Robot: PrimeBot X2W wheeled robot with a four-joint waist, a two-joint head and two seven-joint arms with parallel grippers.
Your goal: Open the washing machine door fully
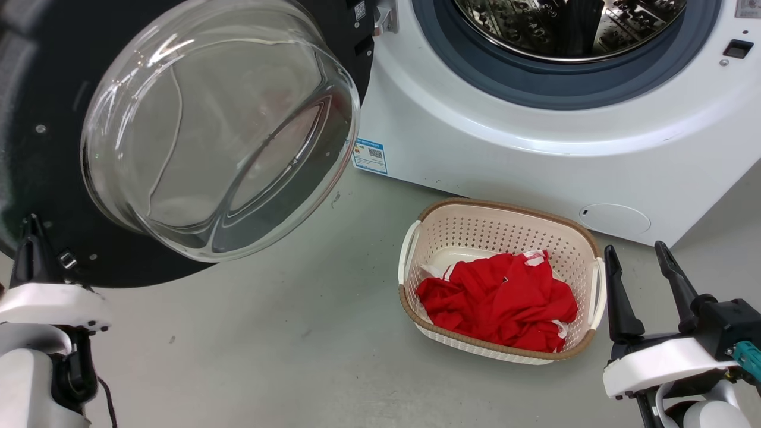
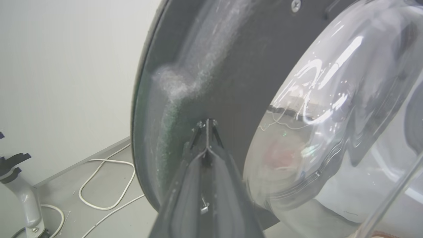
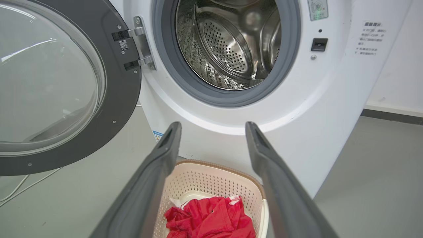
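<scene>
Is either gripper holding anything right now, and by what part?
Nothing is held. The left gripper is shut with nothing between its fingers, tips at the black inner face of the washing machine door. The right gripper is open and empty.

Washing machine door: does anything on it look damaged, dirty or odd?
The large round glossy black door carries a whitish powdery smear on its dark face beside the clear glass bowl; it looks like residue, not damage.

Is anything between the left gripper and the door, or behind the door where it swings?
Nothing visible. The left gripper's shut tips are at the door's black face; behind it, white cables lie low on the floor.
</scene>
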